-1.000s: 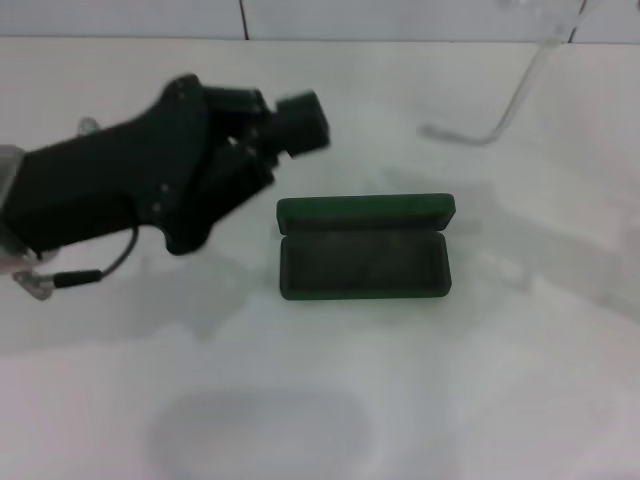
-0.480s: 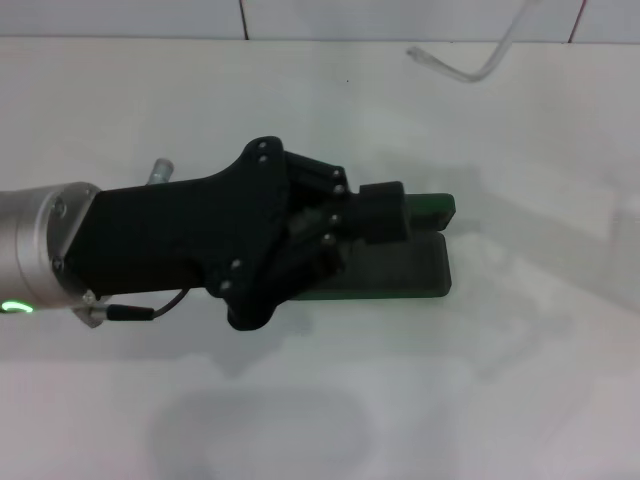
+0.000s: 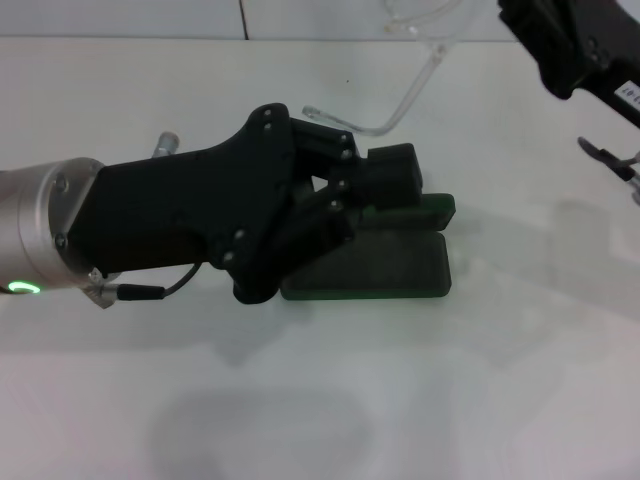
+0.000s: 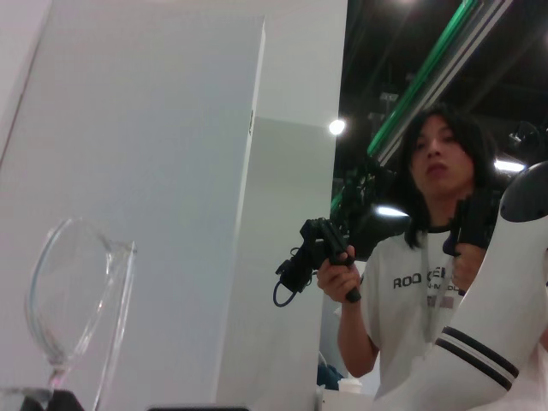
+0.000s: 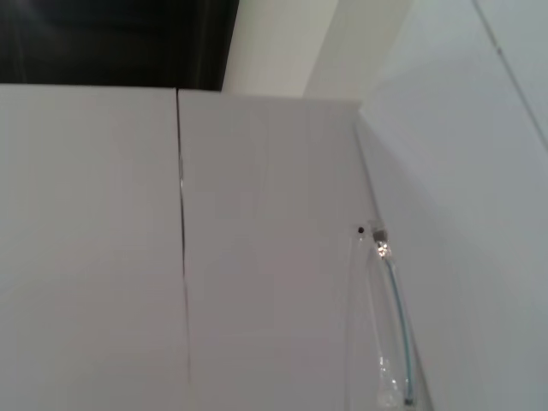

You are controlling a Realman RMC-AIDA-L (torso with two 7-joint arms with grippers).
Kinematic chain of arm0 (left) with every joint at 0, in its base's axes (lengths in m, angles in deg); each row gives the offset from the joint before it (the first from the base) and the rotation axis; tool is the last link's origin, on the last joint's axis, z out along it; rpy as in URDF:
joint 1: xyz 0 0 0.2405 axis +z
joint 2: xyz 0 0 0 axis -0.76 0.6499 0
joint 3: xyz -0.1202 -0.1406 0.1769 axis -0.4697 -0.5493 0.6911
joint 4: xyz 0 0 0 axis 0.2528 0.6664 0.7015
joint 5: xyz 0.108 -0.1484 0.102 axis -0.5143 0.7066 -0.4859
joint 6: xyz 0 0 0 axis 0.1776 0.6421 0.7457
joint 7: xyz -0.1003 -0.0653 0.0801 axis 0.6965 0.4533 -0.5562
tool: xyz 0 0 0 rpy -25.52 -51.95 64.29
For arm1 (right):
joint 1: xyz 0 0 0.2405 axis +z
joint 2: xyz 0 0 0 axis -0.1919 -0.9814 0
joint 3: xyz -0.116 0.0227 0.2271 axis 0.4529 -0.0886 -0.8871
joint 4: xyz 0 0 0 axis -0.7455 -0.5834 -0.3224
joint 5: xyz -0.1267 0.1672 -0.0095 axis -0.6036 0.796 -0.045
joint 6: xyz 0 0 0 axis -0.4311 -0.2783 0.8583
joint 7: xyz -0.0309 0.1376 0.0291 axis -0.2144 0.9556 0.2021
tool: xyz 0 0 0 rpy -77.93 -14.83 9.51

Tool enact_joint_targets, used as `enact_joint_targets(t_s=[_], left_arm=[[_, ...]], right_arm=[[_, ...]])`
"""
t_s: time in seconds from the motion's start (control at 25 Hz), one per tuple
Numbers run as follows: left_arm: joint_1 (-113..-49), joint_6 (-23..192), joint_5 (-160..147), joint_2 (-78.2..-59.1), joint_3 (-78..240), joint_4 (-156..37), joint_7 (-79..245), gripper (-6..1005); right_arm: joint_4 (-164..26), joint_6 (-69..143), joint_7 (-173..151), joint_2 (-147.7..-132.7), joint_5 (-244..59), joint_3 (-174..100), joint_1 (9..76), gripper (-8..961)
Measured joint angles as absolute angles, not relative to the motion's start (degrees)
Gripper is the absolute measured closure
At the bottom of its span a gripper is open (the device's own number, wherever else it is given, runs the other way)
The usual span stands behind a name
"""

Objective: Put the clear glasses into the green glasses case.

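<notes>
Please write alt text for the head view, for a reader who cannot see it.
The left gripper reaches over the open green glasses case on a white table, hiding its left part. The clear glasses hang in the air behind the case, near the right arm at the upper right corner.

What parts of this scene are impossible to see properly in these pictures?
- Head view: the left gripper covers the left part of the green glasses case; its fingers' state is unclear.
- Head view: the clear glasses run off the top edge; only one temple arm shows fully.
- Head view: the right gripper is cut by the frame corner, fingers unseen.
</notes>
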State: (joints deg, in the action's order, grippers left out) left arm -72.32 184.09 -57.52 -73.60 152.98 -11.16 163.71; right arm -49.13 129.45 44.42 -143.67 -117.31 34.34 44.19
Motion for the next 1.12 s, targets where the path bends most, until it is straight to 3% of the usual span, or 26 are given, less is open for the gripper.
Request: enact_joint_targets(t_s=[1.12], left_arm=[[-72.3, 180.7, -55.6, -73.39, 152.4, -13.8, 164.3, 960]], right_arm=[[-48.6, 127.5, 44.4, -143.48, -122.4, 41.3, 45.1, 902]])
